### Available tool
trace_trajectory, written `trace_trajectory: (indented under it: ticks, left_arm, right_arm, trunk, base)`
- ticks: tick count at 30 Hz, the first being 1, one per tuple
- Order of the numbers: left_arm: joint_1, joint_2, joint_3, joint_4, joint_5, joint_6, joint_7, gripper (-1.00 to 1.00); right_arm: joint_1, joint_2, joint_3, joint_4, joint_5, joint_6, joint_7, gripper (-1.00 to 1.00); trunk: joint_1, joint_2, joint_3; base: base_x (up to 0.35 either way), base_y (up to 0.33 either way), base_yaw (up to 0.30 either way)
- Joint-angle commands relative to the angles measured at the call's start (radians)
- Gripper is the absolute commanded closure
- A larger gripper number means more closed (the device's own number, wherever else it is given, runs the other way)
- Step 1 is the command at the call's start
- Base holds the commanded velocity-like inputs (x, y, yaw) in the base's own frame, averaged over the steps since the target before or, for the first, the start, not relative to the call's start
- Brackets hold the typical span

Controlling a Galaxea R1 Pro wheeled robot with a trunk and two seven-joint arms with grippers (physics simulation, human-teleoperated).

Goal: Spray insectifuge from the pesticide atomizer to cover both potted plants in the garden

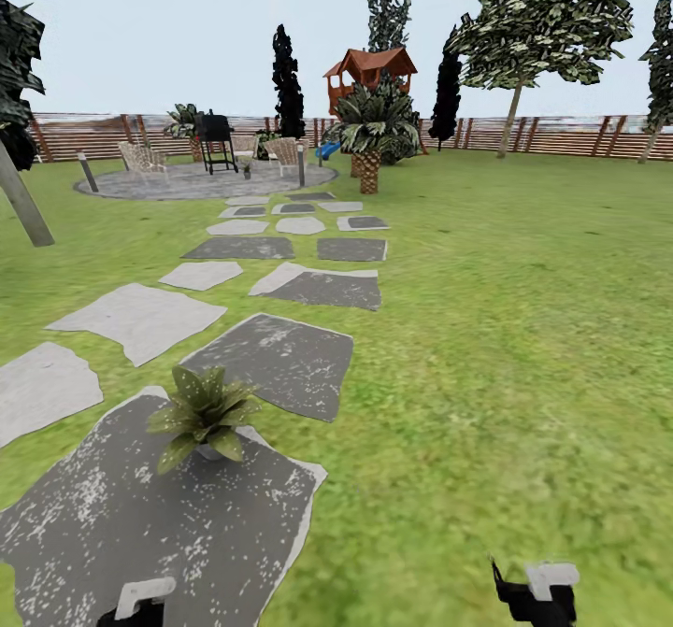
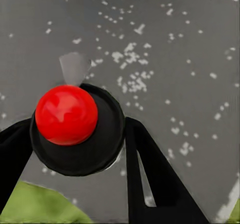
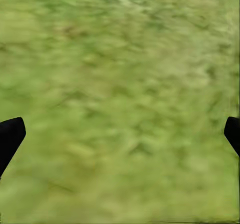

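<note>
Left gripper [image 2: 75, 134] gripped a dark round-topped object with a red knob, likely the pesticide atomizer [image 2: 67, 116], over a dark stepping stone [image 1: 140, 515] | right gripper [image 3: 120, 134] spread wide, empty, above lawn | step: approaching to spray | next: aim at plant | count: one potted plant [image 1: 201, 412] visible near-left.

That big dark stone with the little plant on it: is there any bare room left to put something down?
Plenty. The dark stone is bare below and left of the potted plant, which crowds its top edge. The lawn to the right is open. The left gripper holds a round dark thing with a red ball on top.
</note>
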Motion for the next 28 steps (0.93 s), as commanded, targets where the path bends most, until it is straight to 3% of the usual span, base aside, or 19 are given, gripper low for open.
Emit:
trace_trajectory:
  ticks: [1,4,11,28]
  left_arm:
    - [0.004,0.000,0.007,0.006,0.003,-0.004,-0.003,1.00]
    - [0.013,-0.002,0.007,0.014,0.003,-0.005,-0.001,1.00]
    - [0.028,-0.001,0.006,0.015,0.003,-0.006,0.000,1.00]
    - [0.029,-0.006,0.004,0.015,0.001,-0.008,-0.003,1.00]
  right_arm:
    - [0.000,0.000,-0.007,0.026,0.012,-0.031,-0.041,-1.00]
    - [0.001,0.018,-0.005,0.066,0.016,-0.068,-0.097,-1.00]
    - [0.050,0.082,-0.005,0.097,0.017,-0.070,-0.108,-1.00]
    - [0.066,0.088,-0.006,0.098,0.017,-0.070,-0.108,-1.00]
  trunk:
    - [0.000,0.000,-0.001]
    - [0.000,0.000,-0.001]
    - [0.000,0.000,-0.001]
    - [0.000,0.000,-0.001]
  base:
    - [0.000,0.000,0.000]
    - [0.000,0.000,0.000]
    - [0.000,0.000,0.000]
    - [0.000,0.000,0.000]
